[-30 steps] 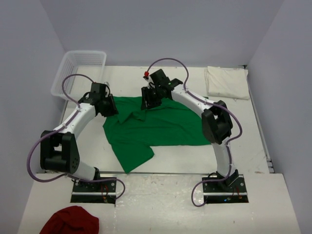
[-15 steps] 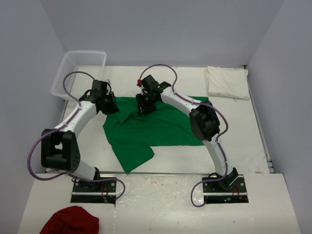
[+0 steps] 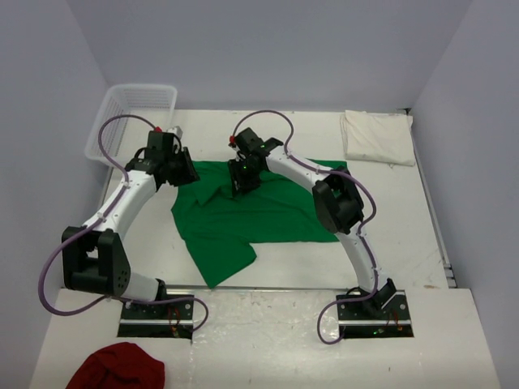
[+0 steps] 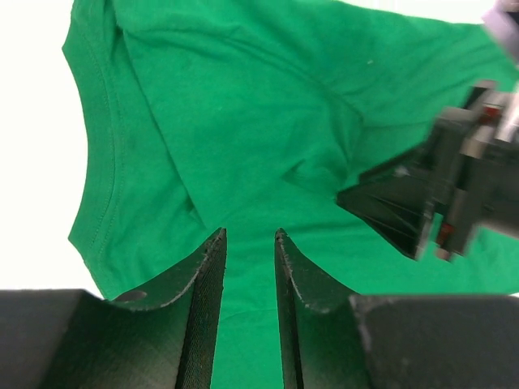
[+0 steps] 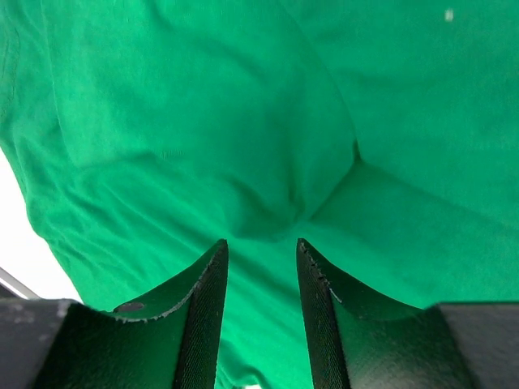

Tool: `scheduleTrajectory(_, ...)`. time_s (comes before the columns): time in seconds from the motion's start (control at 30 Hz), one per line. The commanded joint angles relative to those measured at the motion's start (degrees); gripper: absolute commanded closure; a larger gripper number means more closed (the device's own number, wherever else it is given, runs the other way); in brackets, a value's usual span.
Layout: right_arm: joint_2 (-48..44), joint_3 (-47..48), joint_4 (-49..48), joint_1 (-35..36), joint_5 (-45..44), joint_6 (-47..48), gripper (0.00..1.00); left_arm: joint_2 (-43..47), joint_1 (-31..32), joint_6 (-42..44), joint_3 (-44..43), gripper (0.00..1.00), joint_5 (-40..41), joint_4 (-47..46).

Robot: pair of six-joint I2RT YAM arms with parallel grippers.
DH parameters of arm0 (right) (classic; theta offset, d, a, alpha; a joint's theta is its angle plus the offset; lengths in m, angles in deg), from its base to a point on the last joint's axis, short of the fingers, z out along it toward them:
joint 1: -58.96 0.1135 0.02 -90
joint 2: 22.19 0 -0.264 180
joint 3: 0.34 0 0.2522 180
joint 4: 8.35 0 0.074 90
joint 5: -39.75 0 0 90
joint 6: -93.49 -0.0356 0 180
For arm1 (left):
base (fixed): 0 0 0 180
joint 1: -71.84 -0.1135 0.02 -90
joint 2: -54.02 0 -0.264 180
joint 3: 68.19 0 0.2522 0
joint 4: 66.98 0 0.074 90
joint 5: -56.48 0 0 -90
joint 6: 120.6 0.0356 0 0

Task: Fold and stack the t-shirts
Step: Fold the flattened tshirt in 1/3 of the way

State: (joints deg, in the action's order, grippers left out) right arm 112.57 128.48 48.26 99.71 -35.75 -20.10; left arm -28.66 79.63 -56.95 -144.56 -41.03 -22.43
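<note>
The bright green t-shirt [image 3: 268, 215] lies spread and rumpled in the middle of the table, with one sleeve toward the front. My left gripper [image 3: 182, 173] hovers over its back left corner, open by a narrow gap [image 4: 249, 235], with green cloth [image 4: 227, 97] below it and nothing between the fingers. My right gripper [image 3: 246, 180] is over a crease at the shirt's back middle, open [image 5: 261, 243] above the fabric [image 5: 203, 121]. It also shows at the right of the left wrist view as the right gripper [image 4: 422, 203]. The cream-white t-shirt [image 3: 377, 138] lies folded at the back right.
A white wire basket [image 3: 122, 105] stands at the back left corner. A dark red cloth [image 3: 117, 369] lies on the near shelf at the front left, beside the left arm's base. Walls close in the table on three sides.
The right gripper has come down closer over the shirt's back middle, its jaws a little narrower. The left arm has lifted its gripper slightly. The shirt lies as before.
</note>
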Motion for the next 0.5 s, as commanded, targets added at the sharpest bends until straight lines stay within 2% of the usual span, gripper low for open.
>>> scheduleTrajectory(0.0,1.73,3.67,0.39,0.56,0.53,-0.84,0.59,2.34,0.29,1.30,-2.87,0.68,-1.81,0.24)
scheduleTrajectory(0.33,3.41,3.76,-0.05,1.17,0.97,-1.45,0.60,3.22,0.21,1.30,-3.66,0.67,-3.21,0.42)
scheduleTrajectory(0.4,3.67,4.46,0.47,1.17,0.71,-1.37,0.63,3.48,0.21,1.30,-3.40,0.67,-3.39,0.24)
scheduleTrajectory(0.47,4.11,5.08,1.09,1.17,0.62,-1.10,0.71,3.66,0.21,1.39,-3.22,0.67,-3.30,0.15)
